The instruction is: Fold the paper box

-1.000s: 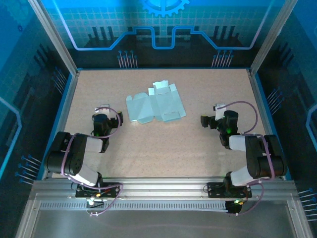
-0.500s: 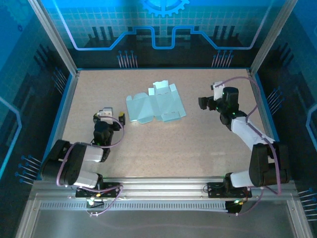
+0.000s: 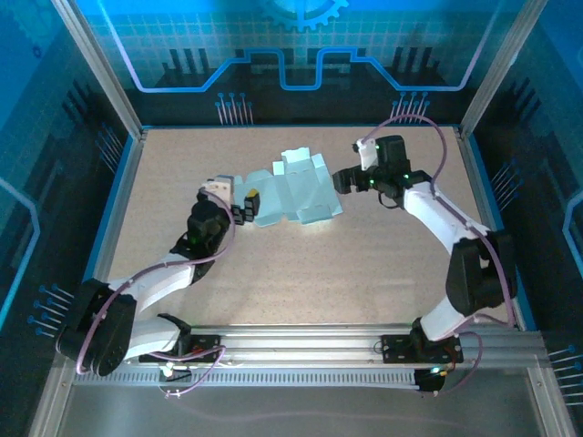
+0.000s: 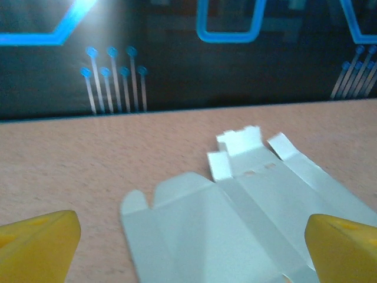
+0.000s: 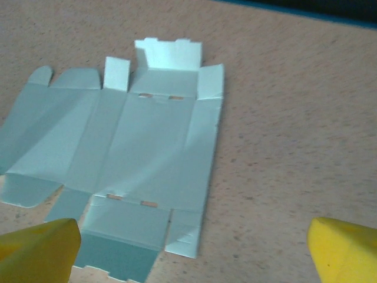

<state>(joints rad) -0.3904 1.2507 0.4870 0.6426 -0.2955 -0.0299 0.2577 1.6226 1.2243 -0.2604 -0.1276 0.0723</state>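
1. we are seeing the paper box (image 3: pixel 290 189) lying on the speckled table (image 3: pixel 301 273), a little beyond its middle, as a flat die-cut sheet.
2. the sheet is lying in one layer with its panels side by side and its flaps spread outward, not yet folded into a box; one small end tab (image 5: pixel 168 56) at the far side seems to be tilting up slightly.
3. our left gripper (image 3: pixel 244 205) is hovering just beside the sheet's left edge, its yellow fingertips (image 4: pixel 41 239) spread wide and gripping nothing; in the left wrist view the sheet is lying ahead, between them.
4. our right gripper (image 3: pixel 344 180) is hovering just beside the sheet's right edge, its fingers also spread wide and holding nothing; its wrist camera is looking down on the sheet's creased panels.
5. neither gripper is touching the card.
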